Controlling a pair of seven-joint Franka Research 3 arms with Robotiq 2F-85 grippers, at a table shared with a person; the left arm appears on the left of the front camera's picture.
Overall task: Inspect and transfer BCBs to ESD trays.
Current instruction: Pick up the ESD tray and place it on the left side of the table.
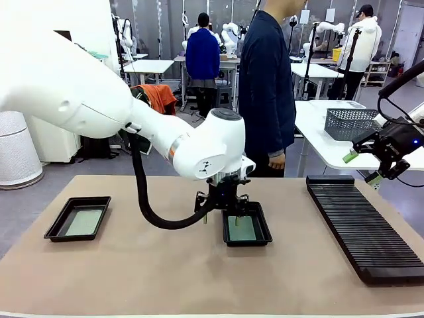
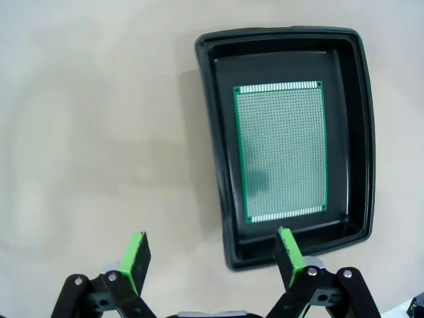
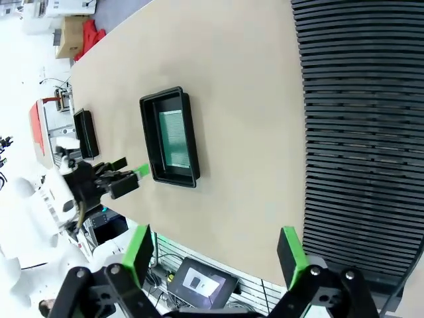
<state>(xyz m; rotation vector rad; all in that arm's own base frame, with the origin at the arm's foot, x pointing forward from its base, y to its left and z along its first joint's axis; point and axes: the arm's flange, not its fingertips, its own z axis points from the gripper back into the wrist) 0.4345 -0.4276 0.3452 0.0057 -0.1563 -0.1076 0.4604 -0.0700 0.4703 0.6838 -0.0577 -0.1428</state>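
Left gripper: the left gripper point(image 1: 221, 215) hung over the middle of the table, at the 9 o'clock edge of the centre tray, its jaws spread apart and grasping nothing. In its own wrist view the left gripper point(image 2: 212, 255) stood with one green fingertip point(image 2: 137, 256) over bare tabletop at 8 o'clock and the other point(image 2: 289, 255) over the tray's near rim at 5 o'clock.

Right gripper: the right gripper point(image 1: 362, 167) hovered in the air at 3 o'clock of the front view, above the far end of the rack, released and empty. In the right wrist view the right gripper point(image 3: 215, 255) showed both green pads wide apart, with nothing between them.

Centre ESD tray: this black tray point(image 1: 246, 225) sat on the table just below the left gripper; a BCB point(image 1: 242, 228) lay flat on its floor.

Same tray, left wrist view: the tray point(image 2: 358, 132) filled the 1 o'clock part, and the pale green board point(image 2: 283, 151) lay flat inside, clear of both fingertips.

Left ESD tray: a second black tray point(image 1: 77, 218) sat at 9 o'clock on the table, well apart from the first, with another BCB point(image 1: 83, 222) flat inside.

Rack: a long black ribbed rack point(image 1: 361, 225) lay at 3 o'clock on the table.

Person: a person in dark clothing point(image 1: 266, 86) stood at 12 o'clock beyond the table's far edge.

Basket: a grey mesh basket point(image 1: 349, 123) stood on a white table at 2 o'clock.
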